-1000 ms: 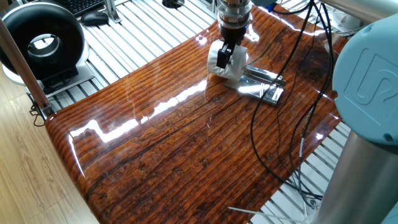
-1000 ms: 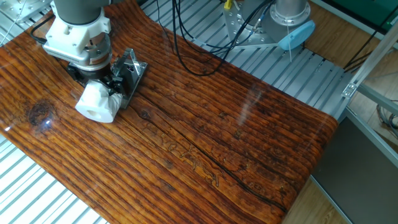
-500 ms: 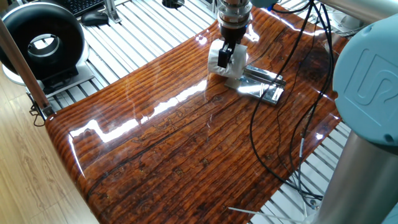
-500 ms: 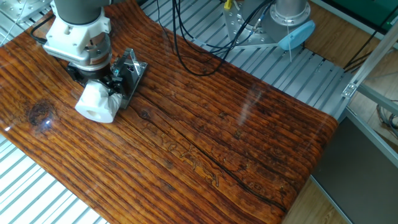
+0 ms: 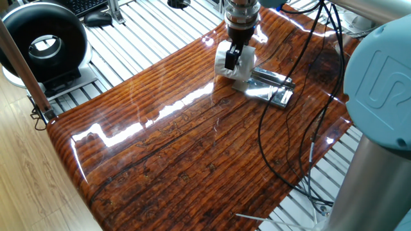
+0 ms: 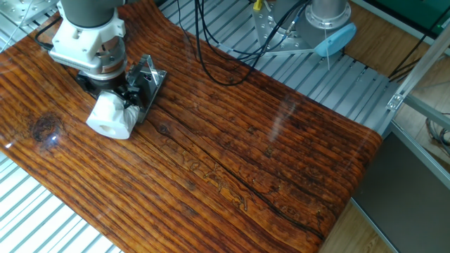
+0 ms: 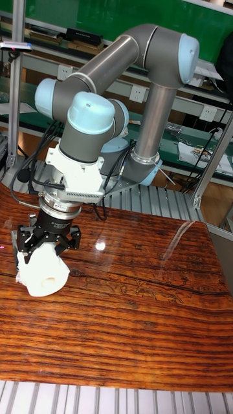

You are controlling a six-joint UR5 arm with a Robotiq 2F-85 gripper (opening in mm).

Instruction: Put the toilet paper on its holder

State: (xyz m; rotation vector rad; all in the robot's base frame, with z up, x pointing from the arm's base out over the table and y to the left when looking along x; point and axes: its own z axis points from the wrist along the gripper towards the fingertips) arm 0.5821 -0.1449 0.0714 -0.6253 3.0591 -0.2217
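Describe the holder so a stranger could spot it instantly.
Start at the glossy wooden table and follow the arm to its end effector, shut on the toilet paper. The holder lies flat right beside that roll: the only mirror-bright silver metal bracket on the wood.

"UR" logo on arm housing (image 5: pixel 385 70)

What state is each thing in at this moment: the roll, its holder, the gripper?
toilet paper: gripped, tilted, not yet on the bar, beside the holder.
holder: lying on the table, no roll on it.
gripper: shut on the toilet paper.
black cable: hanging loose from the arm above the table.
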